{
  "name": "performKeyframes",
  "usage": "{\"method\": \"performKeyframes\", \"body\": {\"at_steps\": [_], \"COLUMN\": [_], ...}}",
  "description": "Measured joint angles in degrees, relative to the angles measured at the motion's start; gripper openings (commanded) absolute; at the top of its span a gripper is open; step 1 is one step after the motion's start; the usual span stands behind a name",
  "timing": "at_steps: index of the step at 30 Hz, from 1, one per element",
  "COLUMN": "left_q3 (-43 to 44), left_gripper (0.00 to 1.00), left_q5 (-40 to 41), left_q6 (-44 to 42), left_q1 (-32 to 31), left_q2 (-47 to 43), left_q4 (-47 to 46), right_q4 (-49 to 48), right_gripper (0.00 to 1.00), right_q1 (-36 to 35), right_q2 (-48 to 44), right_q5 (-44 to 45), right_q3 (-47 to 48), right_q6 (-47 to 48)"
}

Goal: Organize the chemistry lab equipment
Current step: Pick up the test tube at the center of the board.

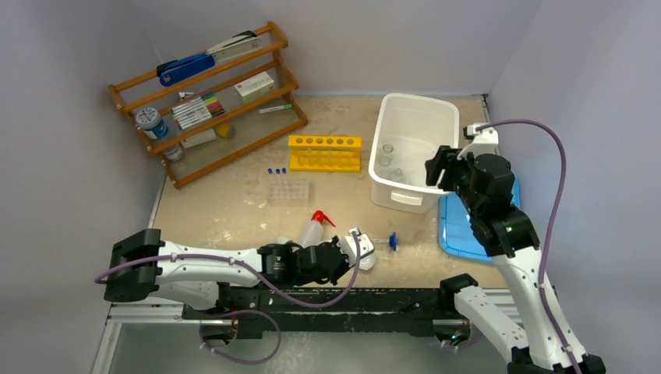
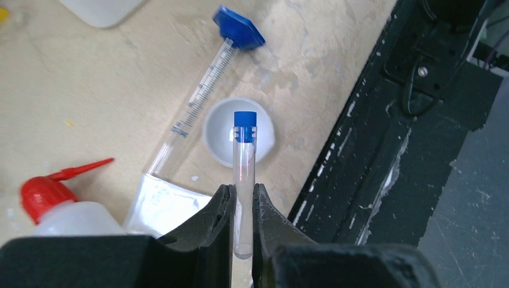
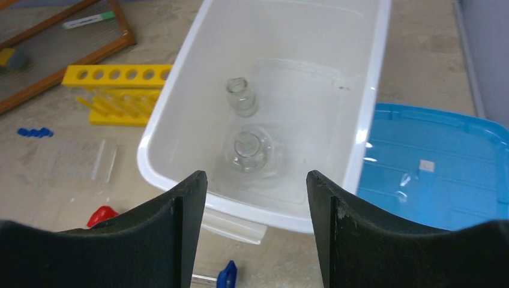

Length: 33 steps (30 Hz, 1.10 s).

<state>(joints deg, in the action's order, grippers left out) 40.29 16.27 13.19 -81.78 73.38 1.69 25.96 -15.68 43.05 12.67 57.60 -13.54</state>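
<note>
My left gripper (image 2: 243, 198) is shut on a clear blue-capped tube (image 2: 244, 150), holding it just above the table near the front edge (image 1: 355, 248). Below it lie a small white dish (image 2: 216, 129) and a clear graduated tube with a blue base (image 2: 204, 90). The white squeeze bottle with red nozzle (image 1: 312, 231) lies to the left. My right gripper (image 3: 257, 192) is open and empty above the near rim of the white bin (image 1: 413, 105), which holds two glass flasks (image 3: 242, 96) (image 3: 249, 147). The yellow rack (image 1: 324, 152) and clear tube tray (image 1: 288, 189) sit mid-table.
A blue lid (image 1: 460, 226) lies right of the bin. The wooden shelf (image 1: 206, 101) with stapler, markers and boxes stands at the back left. Blue-capped tubes stand in the clear tray left of the rack. A black rail (image 2: 384, 150) runs along the table's front edge.
</note>
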Motion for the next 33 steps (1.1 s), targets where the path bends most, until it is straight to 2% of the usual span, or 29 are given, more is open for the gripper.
{"method": "performKeyframes", "body": {"at_steps": [9, 18, 25, 33], "left_q3": [3.8, 3.7, 3.7, 3.9], "left_gripper": [0.02, 0.02, 0.02, 0.02], "left_q5": [13.2, 24.5, 27.3, 27.3], "left_q6": [-5.0, -10.5, -13.8, -15.9], "left_q1": [0.0, 0.0, 0.2, 0.7], "left_q2": [-3.8, -8.0, -8.8, -6.3], "left_q4": [0.1, -8.6, -14.5, -18.2], "right_q4": [-6.2, -12.6, -17.0, -21.4], "right_gripper": [0.65, 0.64, 0.64, 0.66], "right_q1": [0.0, 0.0, -0.1, -1.7], "right_q2": [1.9, 2.0, 0.5, -0.3], "right_q5": [-19.8, -34.2, -41.8, -47.3], "right_q3": [0.0, -5.4, -9.9, -10.7], "right_q6": [-2.7, -7.0, -11.7, -14.9]}}
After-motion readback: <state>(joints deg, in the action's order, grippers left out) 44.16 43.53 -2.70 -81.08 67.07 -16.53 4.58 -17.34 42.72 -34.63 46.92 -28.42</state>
